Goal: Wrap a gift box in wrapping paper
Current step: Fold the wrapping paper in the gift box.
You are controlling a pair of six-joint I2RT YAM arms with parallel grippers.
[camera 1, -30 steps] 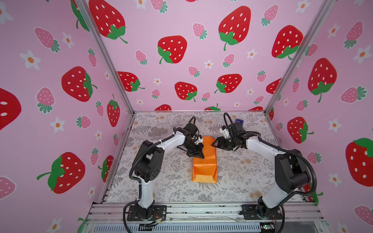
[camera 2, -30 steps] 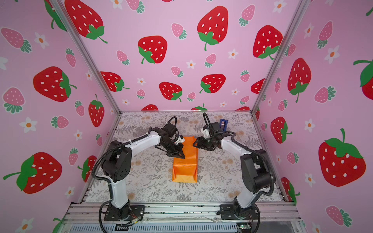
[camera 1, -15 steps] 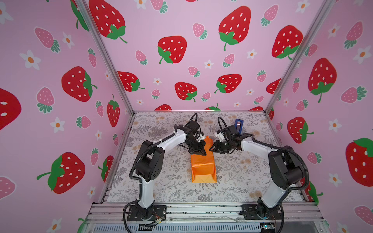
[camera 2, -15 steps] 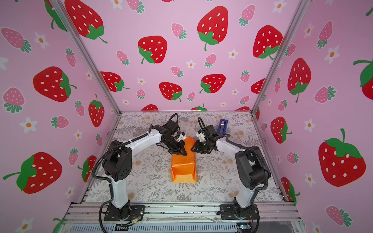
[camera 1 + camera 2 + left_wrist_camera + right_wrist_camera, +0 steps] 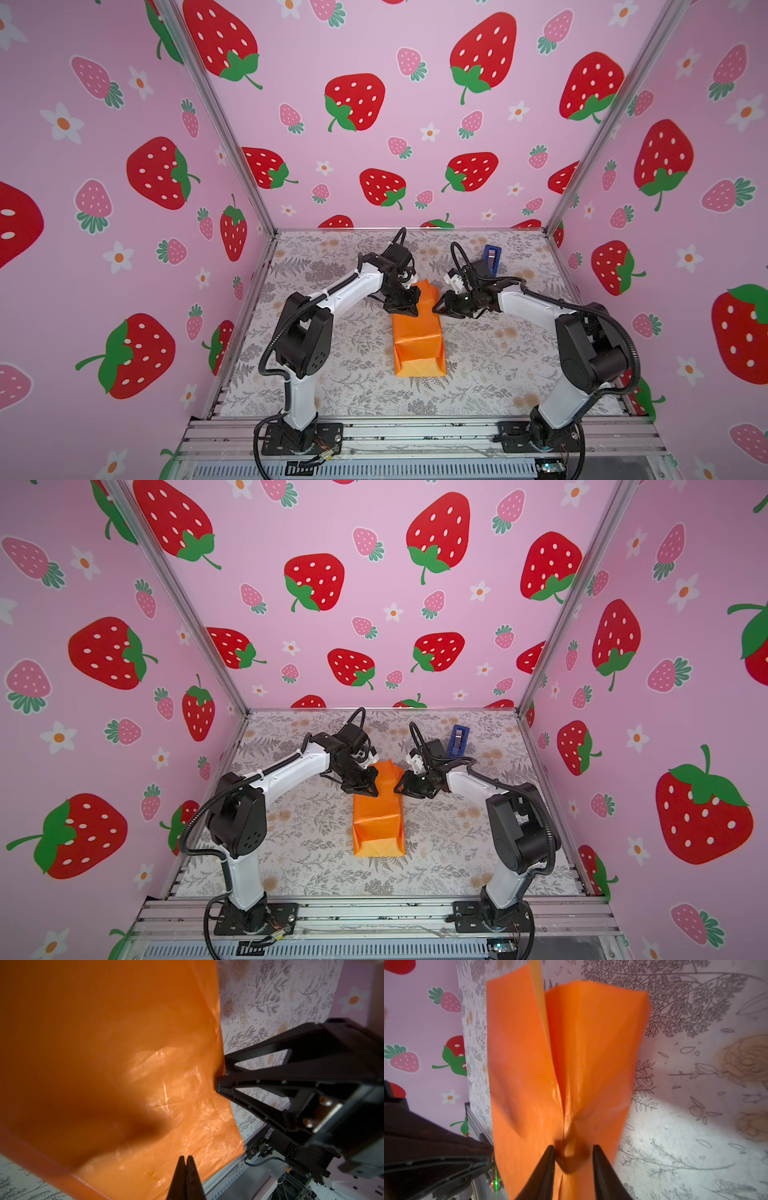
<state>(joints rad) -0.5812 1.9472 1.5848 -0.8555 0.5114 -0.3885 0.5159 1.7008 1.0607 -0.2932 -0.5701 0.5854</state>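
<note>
The wrapping paper point(image 5: 417, 336) point(image 5: 378, 820) is folded into a glossy orange oblong parcel on the floral table. The gift box is hidden inside it. My left gripper point(image 5: 409, 311) point(image 5: 371, 791) point(image 5: 186, 1159) is shut, with nothing between its tips, and rests on the paper's top near the far end. My right gripper point(image 5: 435, 309) point(image 5: 397, 788) point(image 5: 573, 1150) is open at the parcel's far right side. A pinched fold of paper point(image 5: 569, 1157) sits between its jaws, touching one finger only. The right gripper point(image 5: 221, 1073) also shows in the left wrist view, touching the paper's edge.
A blue tape dispenser point(image 5: 491, 254) point(image 5: 458, 738) stands at the back right, just behind the right arm. Pink strawberry walls close in the table on three sides. A metal rail point(image 5: 415, 434) runs along the front edge.
My right gripper has moved in and down against the parcel's far right side, and its jaws have narrowed. The left gripper stays shut on the paper's top, shifted slightly.
</note>
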